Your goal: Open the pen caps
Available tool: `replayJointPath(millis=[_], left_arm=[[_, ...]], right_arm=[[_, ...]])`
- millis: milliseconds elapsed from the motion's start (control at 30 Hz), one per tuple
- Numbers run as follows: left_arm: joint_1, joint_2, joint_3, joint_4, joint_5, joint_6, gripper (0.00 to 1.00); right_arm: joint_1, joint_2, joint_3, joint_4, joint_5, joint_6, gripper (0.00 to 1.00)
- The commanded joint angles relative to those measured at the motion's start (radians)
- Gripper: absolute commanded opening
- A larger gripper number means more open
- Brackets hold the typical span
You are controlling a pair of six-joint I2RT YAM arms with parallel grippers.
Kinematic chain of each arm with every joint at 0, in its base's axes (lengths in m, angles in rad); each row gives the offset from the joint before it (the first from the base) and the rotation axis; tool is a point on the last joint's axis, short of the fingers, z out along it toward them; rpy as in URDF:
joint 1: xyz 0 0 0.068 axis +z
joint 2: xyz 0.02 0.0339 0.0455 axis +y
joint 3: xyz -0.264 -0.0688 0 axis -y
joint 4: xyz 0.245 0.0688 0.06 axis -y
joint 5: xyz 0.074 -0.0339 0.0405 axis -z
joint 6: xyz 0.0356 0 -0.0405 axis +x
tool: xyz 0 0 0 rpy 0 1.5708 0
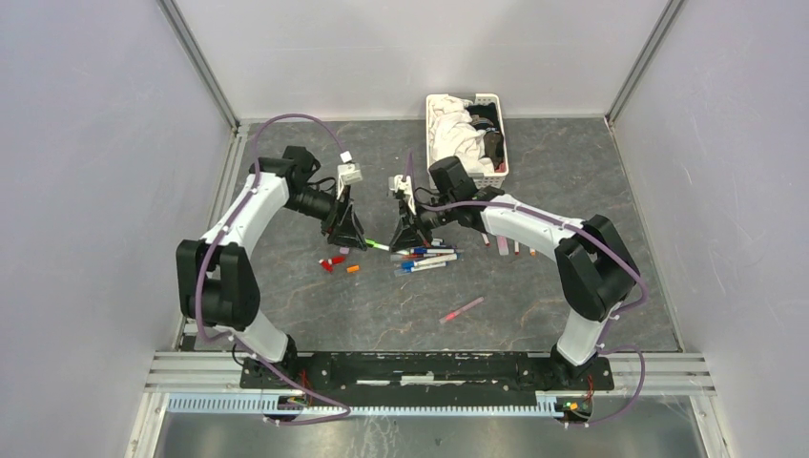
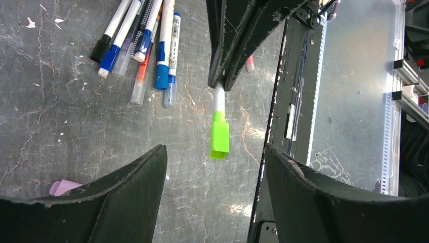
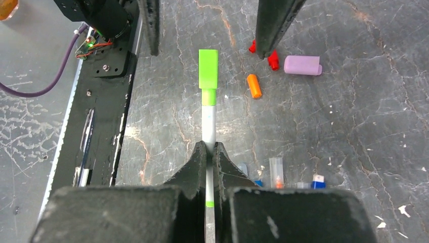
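**Green cap sits between spread fingers while the pen's other end is pinched**

Grey, stone-patterned table (image 1: 286, 315) fills the overhead view, and the two arms meet near its middle. The left gripper (image 1: 361, 242) and the right gripper (image 1: 396, 242) point at each other, with a green-capped pen (image 1: 379, 246) running level between them. Just beneath the right gripper lies a heap of pens (image 1: 425, 260). Two red caps (image 1: 332, 262) and an orange cap (image 1: 353, 269) lie loose below the left gripper. A pink pen (image 1: 462, 309) lies alone nearer the arm bases. A white slatted basket (image 1: 466, 134) of cloths stands at the far edge.

The left wrist camera shows that gripper's own fingers (image 2: 126, 192) spread wide. The green cap (image 2: 219, 139) sits in the gap between them, close to their tips, and touches neither. Beyond the cap, the white barrel runs into the right gripper's closed tips. The heap of pens lies at upper left, and a lilac cap (image 2: 63, 187) peeks out beside the left-hand finger.

The right wrist camera shows that gripper clenched on the pen's barrel, with the fingertips pressed together around it. The barrel sticks straight out, the green cap still seated on its far end. The left gripper's two fingers stand apart on either side of the cap. The red, orange and lilac caps lie on the table to the right.
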Motion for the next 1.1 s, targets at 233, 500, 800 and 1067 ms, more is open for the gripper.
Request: replayJointPath(millis=[233,500,800,1067], left_arm=[[-0.046,0.047,0.029,-0.013,0.048,0.053,0.63],[-0.048,0.087,0.062,-0.116,0.06,0.148,0.23],[-0.048,0.105,0.077,-0.286,0.1,0.344,0.02],[-0.048,0.071,0.084,-0.291,0.086,0.354,0.02]], right_arm=[[0.006,-0.055,0.005,0.05,-0.03,0.027,0.0],[0.006,-0.048,0.01,0.088,-0.042,0.078,0.0],[0.016,0.013,-0.01,0.254,-0.124,0.252,0.31],[0.029,0.067,-0.002,0.369,-0.209,0.38,0.39]])
